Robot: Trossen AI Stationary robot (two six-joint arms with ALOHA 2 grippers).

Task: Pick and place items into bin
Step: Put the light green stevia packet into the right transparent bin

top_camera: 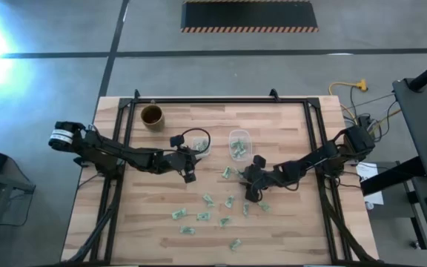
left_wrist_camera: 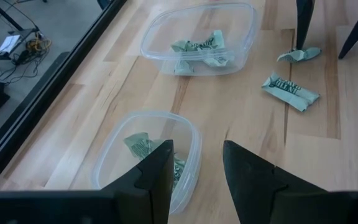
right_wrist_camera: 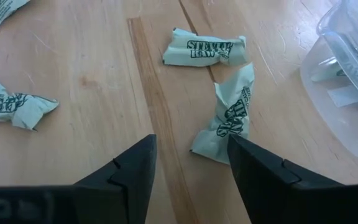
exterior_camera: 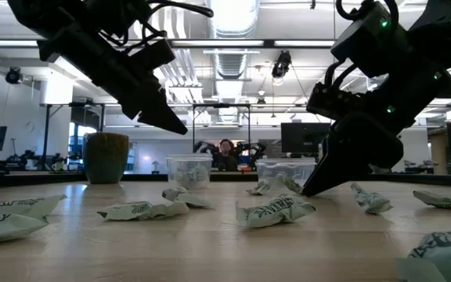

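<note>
Several small green-and-white wrapper pieces lie scattered on the wooden table toward its near side. Two clear tubs stand at mid-table: the left one and the right one, each with a few pieces inside. My left gripper hovers open above the table beside the left tub. My right gripper is open and low over the table just near of the right tub. A crumpled piece lies right by one of its fingers, and another lies just beyond. My right gripper slants down with its fingertips at the table top. One fingertip stands by the lower end of the crumpled piece; I cannot tell whether it touches it. That lower end lies between the fingertips.
A brown round cup stands at the table's far left. A black frame rail runs along the far edge and down both sides. More pieces lie toward the near edge, with bare wood to the left and right of them.
</note>
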